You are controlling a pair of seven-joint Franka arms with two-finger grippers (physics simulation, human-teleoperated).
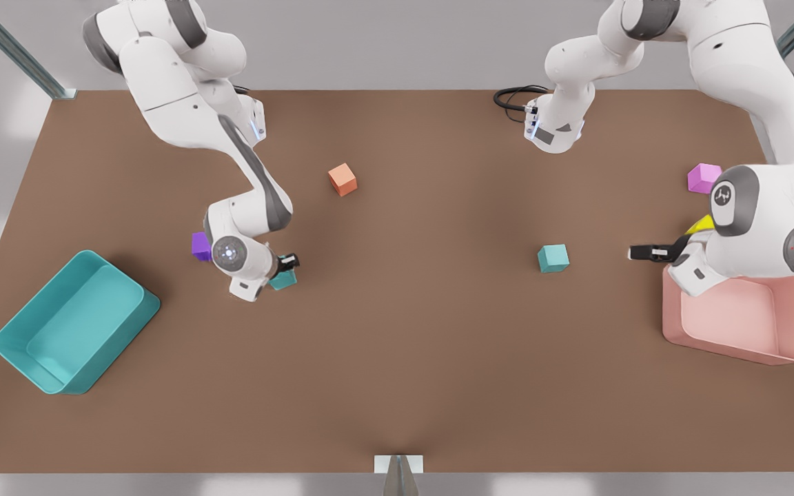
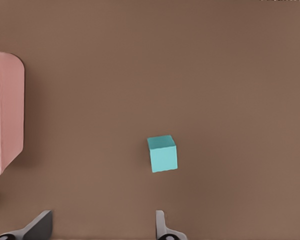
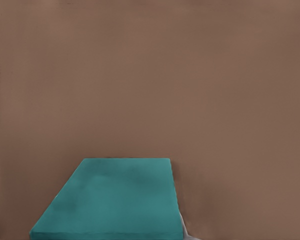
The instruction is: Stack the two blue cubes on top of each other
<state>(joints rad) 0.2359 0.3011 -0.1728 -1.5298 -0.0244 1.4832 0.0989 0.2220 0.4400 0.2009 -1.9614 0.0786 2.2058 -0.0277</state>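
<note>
- Gripping one teal cube (image 1: pixel 284 279) between its fingers, the right tool (image 1: pixel 287 265) sits low at the table (image 1: pixel 404 344), at about 8 o'clock from the table's centre in the front view; the cube looms close in the right wrist view (image 3: pixel 110 200).
- The left tool (image 1: pixel 635 253) hovers with fingers spread wide, at 3 o'clock from the second teal cube (image 1: pixel 553 258), well apart from it.
- That second cube (image 2: pixel 163 153) rests alone on bare table.
- A pink bin (image 1: pixel 741 324) lies beside the left tool; a teal bin (image 1: pixel 73 324) lies at 8 o'clock.
</note>
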